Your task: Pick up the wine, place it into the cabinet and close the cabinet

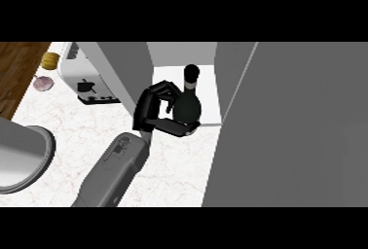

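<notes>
Your left hand [153, 106] is wrapped round the wine [188, 108]; the wine is at its 3 o'clock, over the white cabinet shelf [164, 74], neck pointing to 12 o'clock; the open door [302, 121] stands further toward 3 o'clock.

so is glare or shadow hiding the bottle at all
Head view: no glare; the bottle stands dark against the pale cabinet shelf, outline clear. Head view: the black robot hand merges with the bottle's body where it curls round it, so that edge is hard to tell.
</notes>
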Robot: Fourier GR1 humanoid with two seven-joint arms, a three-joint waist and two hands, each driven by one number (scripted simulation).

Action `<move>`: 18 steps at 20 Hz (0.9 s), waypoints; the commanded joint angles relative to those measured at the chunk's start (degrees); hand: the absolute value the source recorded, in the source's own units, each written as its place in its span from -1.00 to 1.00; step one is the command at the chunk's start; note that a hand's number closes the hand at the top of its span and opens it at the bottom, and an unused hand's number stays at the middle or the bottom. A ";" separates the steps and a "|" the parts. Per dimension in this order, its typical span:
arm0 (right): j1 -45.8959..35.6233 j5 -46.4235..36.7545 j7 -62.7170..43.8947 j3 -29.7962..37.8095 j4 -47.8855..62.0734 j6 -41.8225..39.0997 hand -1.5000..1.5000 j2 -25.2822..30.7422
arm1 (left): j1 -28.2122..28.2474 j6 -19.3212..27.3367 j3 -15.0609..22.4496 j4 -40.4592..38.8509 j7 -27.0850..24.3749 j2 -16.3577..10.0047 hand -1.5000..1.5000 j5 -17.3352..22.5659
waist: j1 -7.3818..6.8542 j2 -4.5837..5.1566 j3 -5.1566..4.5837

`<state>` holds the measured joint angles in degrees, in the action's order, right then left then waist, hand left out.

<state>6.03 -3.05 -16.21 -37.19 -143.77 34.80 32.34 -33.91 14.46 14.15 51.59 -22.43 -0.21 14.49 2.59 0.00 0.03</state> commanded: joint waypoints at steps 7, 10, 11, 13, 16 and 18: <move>3.78 1.06 -3.52 -0.13 -11.78 -0.35 -1.00 1.01 | -15.04 2.34 -1.20 -15.54 1.57 0.21 1.00 5.32 | 0.34 0.21 -0.10; 4.26 5.48 -0.84 1.78 -10.11 -2.16 -1.00 1.45 | -16.21 4.78 1.49 -21.52 -3.04 0.21 1.00 5.40 | 1.67 0.75 -0.05; 3.89 4.75 0.35 0.24 -9.02 -1.87 -1.00 0.00 | -18.74 5.46 1.11 -23.31 -1.02 0.21 1.00 4.88 | 1.76 0.76 -0.04; 8.02 3.83 3.72 -1.11 -10.25 -2.52 -1.00 1.61 | -19.53 4.90 -0.50 -26.70 -0.31 0.03 1.00 3.87 | 1.97 0.56 0.04; 7.25 4.40 4.98 -1.70 -7.89 -2.46 -1.00 -0.09 | -21.91 6.75 0.07 -28.83 -0.15 0.21 1.00 7.61 | 2.46 0.83 -0.02; 6.50 3.07 4.87 -2.12 -6.99 -2.24 -1.00 -0.59 | -23.93 5.08 -2.38 -32.15 -1.22 0.21 1.00 8.18 | 2.36 1.05 -0.09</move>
<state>9.97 -1.51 -9.83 -38.15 -143.40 32.61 31.77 -54.44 19.68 13.64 24.07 -23.52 -0.02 21.03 4.78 0.86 -0.03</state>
